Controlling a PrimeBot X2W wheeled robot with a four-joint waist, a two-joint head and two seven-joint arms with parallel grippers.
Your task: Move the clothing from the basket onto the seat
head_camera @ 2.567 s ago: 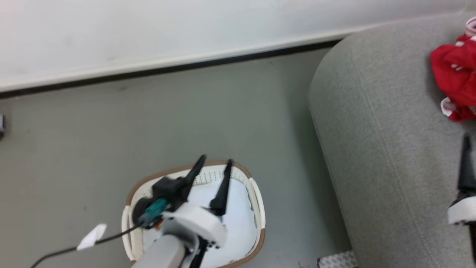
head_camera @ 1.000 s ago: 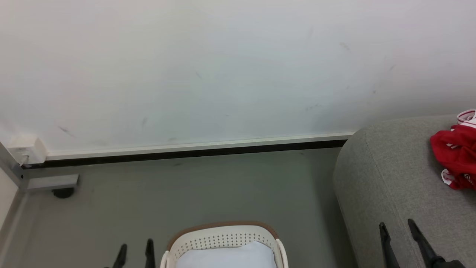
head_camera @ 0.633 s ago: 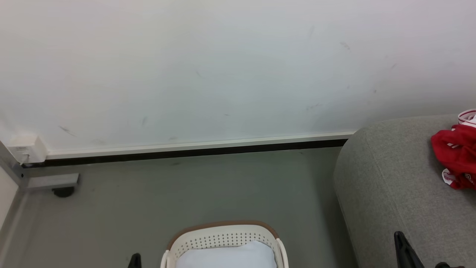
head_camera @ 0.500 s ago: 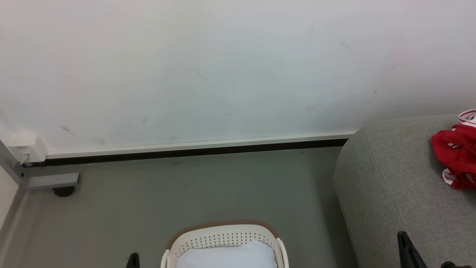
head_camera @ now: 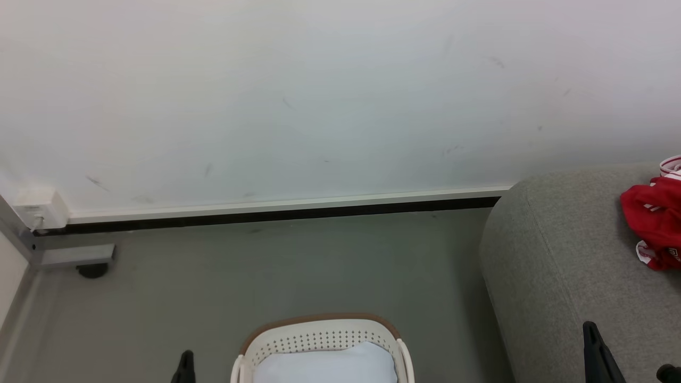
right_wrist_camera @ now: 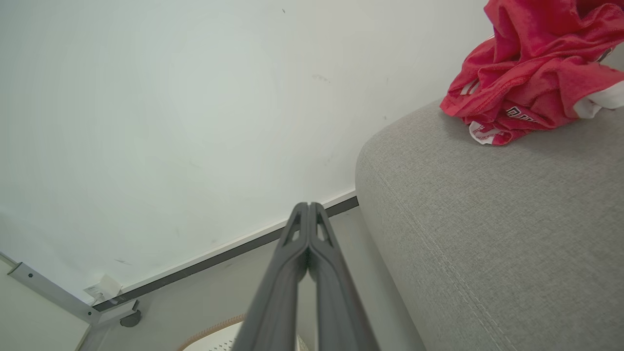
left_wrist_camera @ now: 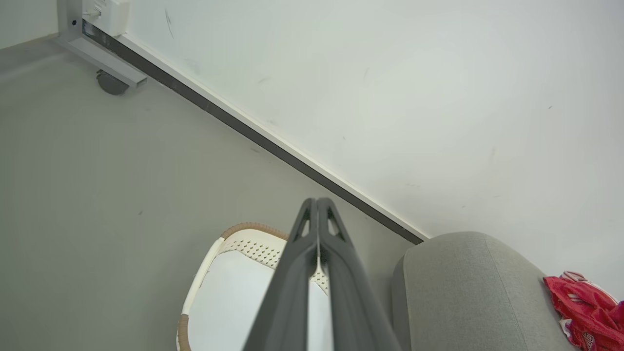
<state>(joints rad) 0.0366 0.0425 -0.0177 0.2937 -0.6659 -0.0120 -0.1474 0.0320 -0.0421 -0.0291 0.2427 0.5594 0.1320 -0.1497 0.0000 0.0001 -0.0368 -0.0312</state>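
Vs 1 s ago, both finger pairs are now seen pressed together, nothing held: left gripper [head_camera: 186, 357] at bottom left, right gripper [head_camera: 589, 330] at bottom right, tips pointed up. Basket [head_camera: 319, 325] is seen at bottom centre. Clothing [head_camera: 654, 223] is heaped on seat [head_camera: 558, 255], right edge.

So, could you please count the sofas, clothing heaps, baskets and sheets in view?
Sofa: 1, grey
Clothing heap: 1, red, lying on the sofa
Basket: 1, white with a brown rim
Sheet: 1, pale blue, inside the basket
Total: 4

One basket [head_camera: 319, 340], one seat [head_camera: 558, 266], one red clothing heap [head_camera: 652, 223], one liner sheet [head_camera: 324, 367].
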